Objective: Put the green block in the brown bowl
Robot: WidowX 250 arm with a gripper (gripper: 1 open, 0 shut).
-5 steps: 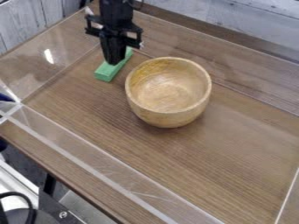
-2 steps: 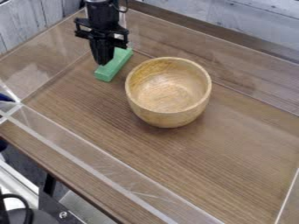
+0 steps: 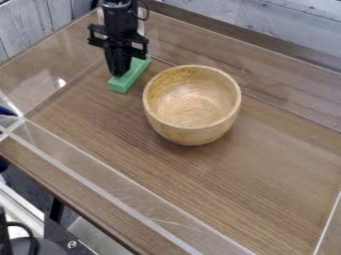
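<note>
Since the earlier frames, the gripper (image 3: pixel 120 70) is seen shifted toward nine o'clock and lowered, so that its tip now sits over about the middle of the green block (image 3: pixel 127 77), a little to its nine o'clock side.

In the single camera view, the fingers are pressed together and nothing is seen to be held between them. The green block is left flat on the table (image 3: pixel 200 189), just beside the brown bowl (image 3: pixel 192 103) at its ten o'clock. Its long axis is laid from one o'clock to seven o'clock. Grasping, lifting and dropping into the empty bowl are judged still to be done.
</note>
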